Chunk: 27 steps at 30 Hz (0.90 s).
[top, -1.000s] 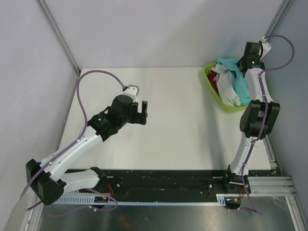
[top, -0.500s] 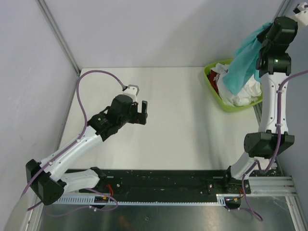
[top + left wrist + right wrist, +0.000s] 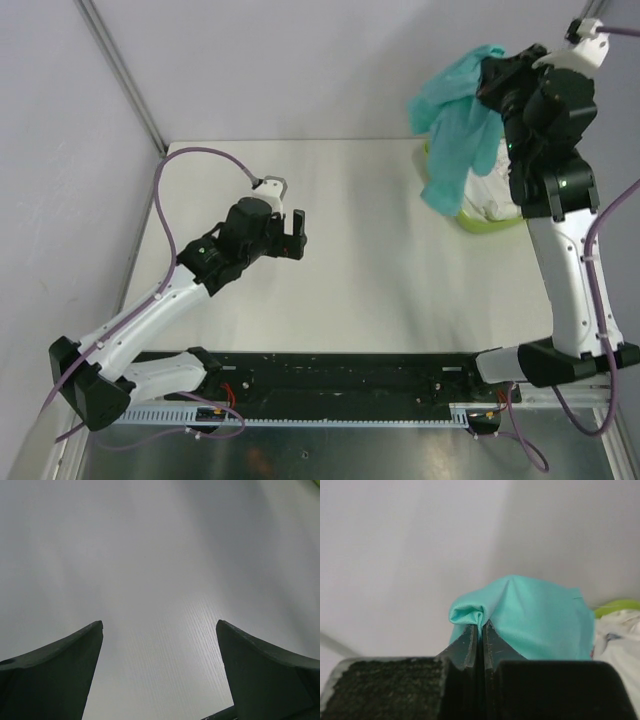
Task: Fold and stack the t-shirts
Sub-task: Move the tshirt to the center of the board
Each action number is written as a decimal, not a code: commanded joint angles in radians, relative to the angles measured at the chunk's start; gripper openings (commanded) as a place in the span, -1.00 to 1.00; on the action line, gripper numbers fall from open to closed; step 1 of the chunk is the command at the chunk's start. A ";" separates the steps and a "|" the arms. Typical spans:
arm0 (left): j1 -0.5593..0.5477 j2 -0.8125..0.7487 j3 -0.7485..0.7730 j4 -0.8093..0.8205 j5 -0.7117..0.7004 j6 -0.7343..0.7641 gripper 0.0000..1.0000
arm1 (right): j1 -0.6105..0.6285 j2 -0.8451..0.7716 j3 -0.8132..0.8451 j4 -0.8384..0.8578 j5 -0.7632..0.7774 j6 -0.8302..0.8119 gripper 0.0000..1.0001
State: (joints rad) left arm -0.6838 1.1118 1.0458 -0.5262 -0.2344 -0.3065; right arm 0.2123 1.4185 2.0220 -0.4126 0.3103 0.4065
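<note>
**MATERIALS AND SURFACE FINISH**

- Teal t-shirt [image 3: 455,130]: soft cloth, matt and smooth. It gathers into small folds where the right claw [image 3: 482,630] is clamped on it.
- White t-shirt [image 3: 497,198]: matt cloth, crumpled, lying in the basin.
- Basin [image 3: 487,223], at the bench's far right corner: lime-green plastic, smooth, with a slight sheen.
- Bench [image 3: 350,270]: white with a satin-matt finish. The left wrist view shows fine parallel grain lines.
- Left claw [image 3: 159,625], jaws spread wide: the fingers are dark, matt and smooth.
- Right claw: dark matt fingers, with a coarse, rough black patch on its body.
- Arm shells [image 3: 565,270]: white with a light gloss, with black matt joints.
- Plate [image 3: 350,455], beyond the bench's near edge: bare grey metal with a dull sheen.
</note>
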 commanded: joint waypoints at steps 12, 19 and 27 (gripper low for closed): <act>0.007 -0.117 -0.072 0.024 0.030 -0.038 0.99 | 0.242 0.040 -0.602 -0.006 -0.100 0.137 0.06; 0.006 -0.055 -0.105 0.037 0.140 -0.074 0.98 | 0.182 0.005 -0.719 -0.109 -0.066 0.142 0.59; -0.063 0.073 -0.132 0.143 0.298 -0.130 0.92 | 0.126 -0.203 -1.044 -0.078 -0.085 0.215 0.47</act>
State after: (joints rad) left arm -0.6971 1.1305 0.9195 -0.4759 -0.0399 -0.3878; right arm 0.3500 1.3148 1.1091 -0.5114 0.2230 0.5701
